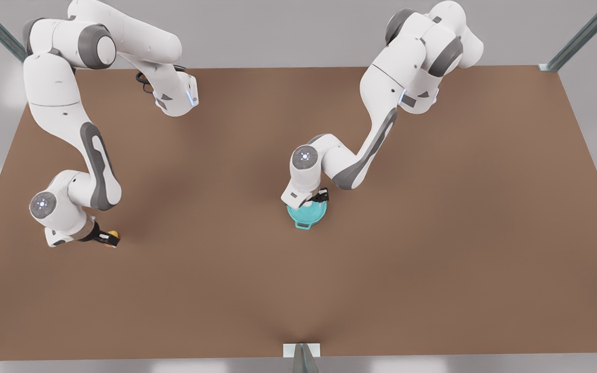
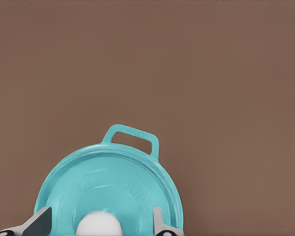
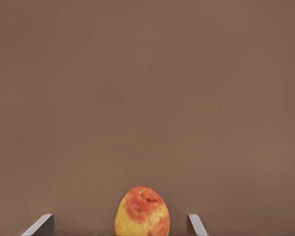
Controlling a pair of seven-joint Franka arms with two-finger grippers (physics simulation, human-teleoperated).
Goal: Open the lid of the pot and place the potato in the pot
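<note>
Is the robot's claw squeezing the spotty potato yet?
Apart. In the right wrist view, brown table shows between each of the right gripper's open fingers and the small yellow-orange, red-blotched potato, which sits between them.

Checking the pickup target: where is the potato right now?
The potato lies on the table at the front view's left, between the open jaws of the right gripper, far from the lidded pot.

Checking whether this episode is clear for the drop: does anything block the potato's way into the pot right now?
Yes. The pot lid sits on the pot, closing it; the left gripper straddles its white knob, fingers open. The right gripper brackets the potato on the table, also open. The table between potato and pot looks bare.
</note>
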